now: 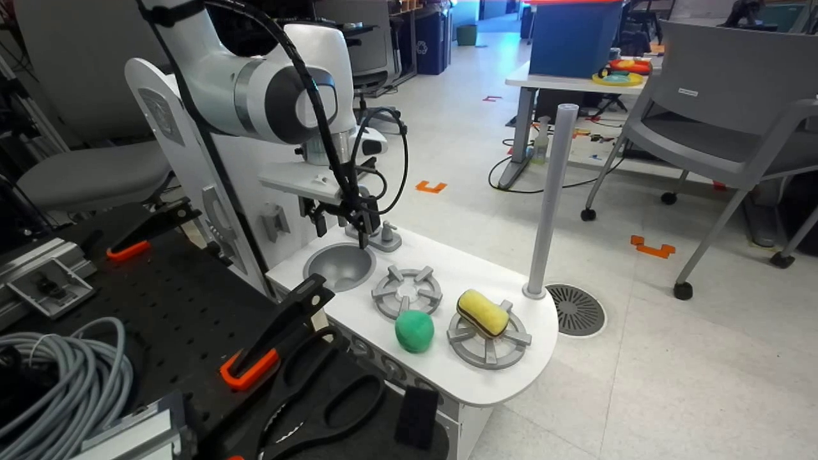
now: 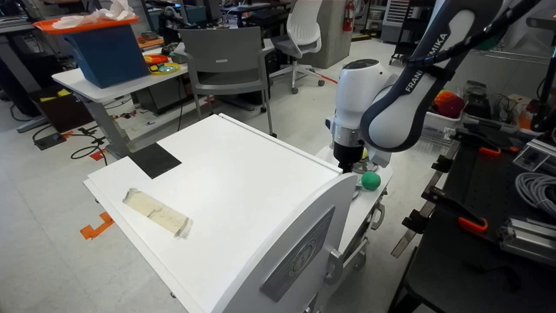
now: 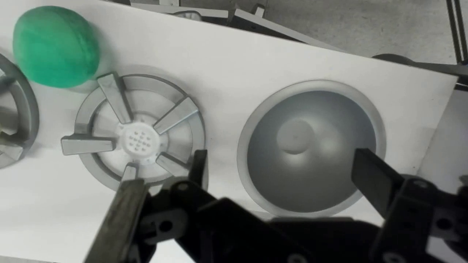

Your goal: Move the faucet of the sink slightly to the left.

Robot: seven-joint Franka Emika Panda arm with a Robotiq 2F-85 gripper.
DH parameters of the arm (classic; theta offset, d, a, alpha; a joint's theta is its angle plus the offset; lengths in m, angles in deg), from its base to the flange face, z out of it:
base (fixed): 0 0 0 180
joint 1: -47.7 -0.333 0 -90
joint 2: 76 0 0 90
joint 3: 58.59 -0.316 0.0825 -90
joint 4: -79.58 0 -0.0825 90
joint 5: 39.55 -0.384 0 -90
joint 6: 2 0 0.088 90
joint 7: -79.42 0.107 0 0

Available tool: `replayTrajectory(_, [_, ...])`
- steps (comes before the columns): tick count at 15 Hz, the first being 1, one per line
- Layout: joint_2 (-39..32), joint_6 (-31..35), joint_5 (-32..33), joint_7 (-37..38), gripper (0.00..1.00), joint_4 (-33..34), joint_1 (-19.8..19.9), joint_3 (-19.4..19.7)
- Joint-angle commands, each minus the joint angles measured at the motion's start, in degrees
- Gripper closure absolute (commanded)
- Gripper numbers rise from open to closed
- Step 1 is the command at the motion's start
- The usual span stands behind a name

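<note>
The sink is a round grey basin in the white toy-kitchen counter. It fills the middle right of the wrist view. The faucet shows in an exterior view as a grey base with a short upright knob behind the basin. Its arched spout is not clearly visible there, with the gripper's fingers in front. I cannot make out the faucet in the wrist view. My gripper is open, with nothing between its fingers, above the sink's back edge. In the wrist view, its fingers stand wide apart with the basin between them.
A grey burner lies beside the sink, with a green ball near it. A yellow sponge rests on the farther burner. A tall grey pole stands at the counter's end. A white panel rises beside the sink.
</note>
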Motion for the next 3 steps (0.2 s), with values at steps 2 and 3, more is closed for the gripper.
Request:
replayTrajectory(2, [-0.72,-0.02,-0.86,-0.58,0.0,0.3,-0.88,0.03])
replayTrajectory(3, [-0.98,-0.01,-0.84,-0.55,0.0,0.31,-1.14,-0.02])
